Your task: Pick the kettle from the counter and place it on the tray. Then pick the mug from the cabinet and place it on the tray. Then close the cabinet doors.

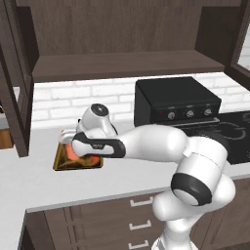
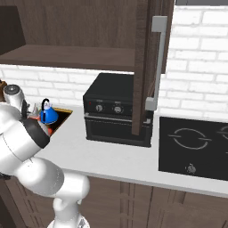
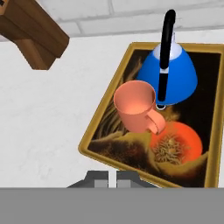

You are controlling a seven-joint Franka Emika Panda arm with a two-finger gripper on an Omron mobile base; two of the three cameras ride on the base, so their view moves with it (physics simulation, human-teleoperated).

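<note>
Mug (image 3: 135,106): sitting upright on the tray (image 3: 101,131), touching the blue kettle (image 3: 171,74).
Tray: lying on the counter (image 1: 49,183); the arm is hiding most of it.
Gripper (image 3: 111,178): hovering above the tray, fingers pinched together, holding nothing.
Cabinet doors (image 2: 149,67): standing open.

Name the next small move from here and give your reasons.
Probably lift the hand up and away from the tray, then turn toward a cabinet door. The kettle and the mug both sit on the tray already, the gripper is shut and empty, and the doors stand open.
</note>
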